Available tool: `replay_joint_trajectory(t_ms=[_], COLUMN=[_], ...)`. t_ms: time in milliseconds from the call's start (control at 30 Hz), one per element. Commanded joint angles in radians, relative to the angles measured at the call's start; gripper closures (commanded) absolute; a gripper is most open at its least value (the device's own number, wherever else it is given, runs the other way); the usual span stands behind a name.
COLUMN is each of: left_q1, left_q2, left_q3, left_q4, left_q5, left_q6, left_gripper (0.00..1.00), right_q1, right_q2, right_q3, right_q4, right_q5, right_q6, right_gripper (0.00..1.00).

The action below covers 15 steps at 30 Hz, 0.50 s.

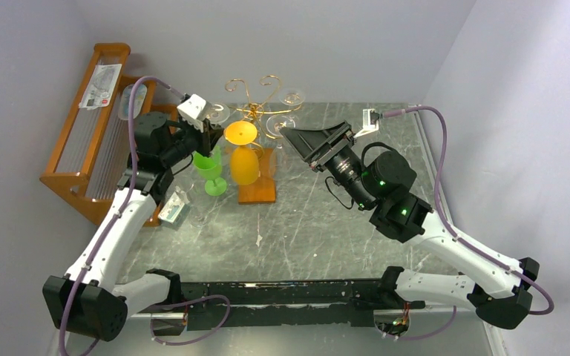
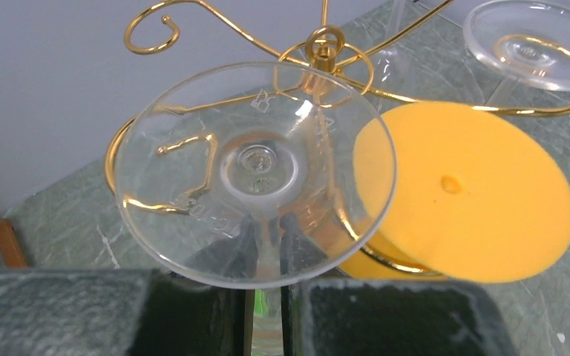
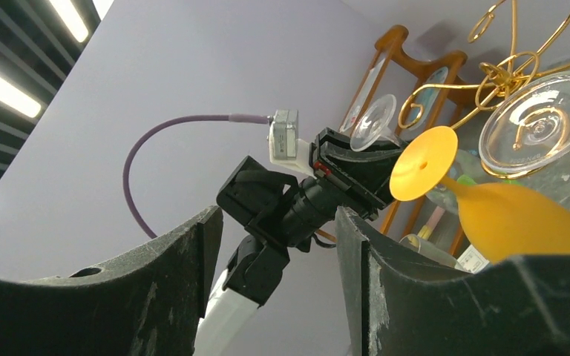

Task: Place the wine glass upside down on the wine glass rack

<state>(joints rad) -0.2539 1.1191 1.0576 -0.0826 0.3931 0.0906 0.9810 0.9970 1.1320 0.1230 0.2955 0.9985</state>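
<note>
My left gripper (image 2: 267,315) is shut on the stem of a clear wine glass held upside down, its round foot (image 2: 256,170) on top. The foot sits over a curled arm of the gold wire rack (image 2: 319,48); I cannot tell if it rests on the wire. From above, the left gripper (image 1: 208,139) and the glass foot (image 1: 219,113) are at the rack's (image 1: 256,95) left side. An orange glass (image 1: 243,165) hangs upside down on the rack, its foot (image 2: 467,193) beside the clear one. My right gripper (image 1: 302,144) is open and empty right of the rack, fingers (image 3: 178,259) spread.
A green glass (image 1: 211,172) stands on the table under my left gripper. Two more clear glasses (image 1: 292,96) hang on the rack's right arms. The rack's orange-brown base (image 1: 257,191) lies mid-table. A stepped wooden shelf (image 1: 82,141) stands at the left.
</note>
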Motion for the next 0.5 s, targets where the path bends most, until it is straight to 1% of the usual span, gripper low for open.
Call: replay_joint_trajectory(t_ms=[0,200,367,467], left_q1=[0.060,0.122,0.141,0.143], left_q2=[-0.005,0.031,0.055,0.066], left_q3=[0.029,0.037,0.031,0.037], left_q4=[0.016,-0.005,0.022,0.020], left_q5=[0.165,0.287,0.386,0.413], left_q6=[0.029,0.035,0.024,0.031], left_gripper=[0.95,0.95,0.95,0.95], right_q1=[-0.005,-0.005,-0.004,-0.004], right_q2=[-0.011,-0.008,-0.007,-0.009], right_q3=[-0.015,-0.021,-0.019,-0.022], right_q4=[0.021,0.034,0.031,0.035], right_q5=[0.011,0.001,-0.002,-0.001], right_q6=[0.003,0.008,0.006,0.005], right_gripper=[0.39,0.39,0.40,0.40])
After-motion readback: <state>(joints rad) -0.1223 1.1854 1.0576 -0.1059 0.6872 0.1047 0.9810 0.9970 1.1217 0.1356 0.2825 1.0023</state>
